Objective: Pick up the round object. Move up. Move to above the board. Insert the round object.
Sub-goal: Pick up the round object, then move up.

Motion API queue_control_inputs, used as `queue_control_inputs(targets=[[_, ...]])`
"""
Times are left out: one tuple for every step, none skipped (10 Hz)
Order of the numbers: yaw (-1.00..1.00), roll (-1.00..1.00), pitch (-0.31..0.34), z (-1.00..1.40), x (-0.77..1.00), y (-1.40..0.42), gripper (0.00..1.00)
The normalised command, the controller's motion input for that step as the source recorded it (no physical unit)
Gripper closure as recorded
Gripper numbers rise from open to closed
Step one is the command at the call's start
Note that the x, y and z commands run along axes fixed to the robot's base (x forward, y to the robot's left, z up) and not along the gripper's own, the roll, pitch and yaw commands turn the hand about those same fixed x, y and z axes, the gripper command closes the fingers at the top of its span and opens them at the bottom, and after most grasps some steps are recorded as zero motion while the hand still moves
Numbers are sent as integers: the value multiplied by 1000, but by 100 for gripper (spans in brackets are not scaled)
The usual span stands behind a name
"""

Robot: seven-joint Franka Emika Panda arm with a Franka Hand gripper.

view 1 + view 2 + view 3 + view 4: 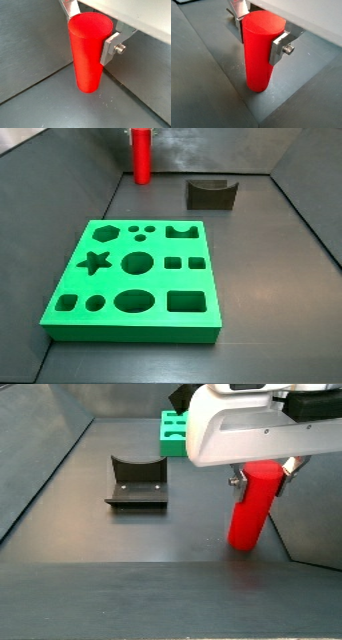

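Gripper (pixel 263 472) low at the far edge of the floor, close to the walls, pointing straight down beneath the white wrist housing (pixel 247 429). Jaws closed on the upper part of the upright round object (pixel 88 52), one silver finger plate (pixel 280 47) pressed flat against its side in both wrist views, the opposite finger (pixel 67 8) only partly visible behind it. Grip near the top, lower end at or just above the floor; contact cannot be told.

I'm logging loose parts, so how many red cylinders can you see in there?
1. The red cylinder stands upright on the floor in the far corner, between the end effector fingers. None shows elsewhere.
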Motion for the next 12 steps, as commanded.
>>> queue_control_inputs(targets=[[0, 0, 0, 0, 0, 0, 100], [0, 0, 0, 0, 0, 0, 100], [0, 0, 0, 0, 0, 0, 100], [0, 0, 0, 0, 0, 0, 100], [0, 0, 0, 0, 0, 0, 100], [0, 0, 0, 0, 0, 0, 100], [0, 0, 0, 833, 0, 0, 100], [-16, 1, 15, 797, 16, -13, 100], [-17, 8, 31, 726, 7, -8, 100], [-13, 27, 61, 543, 2, 3, 100], [-7, 44, 88, 345, 3, 8, 100], [-1, 56, 107, 199, 2, 10, 100]])
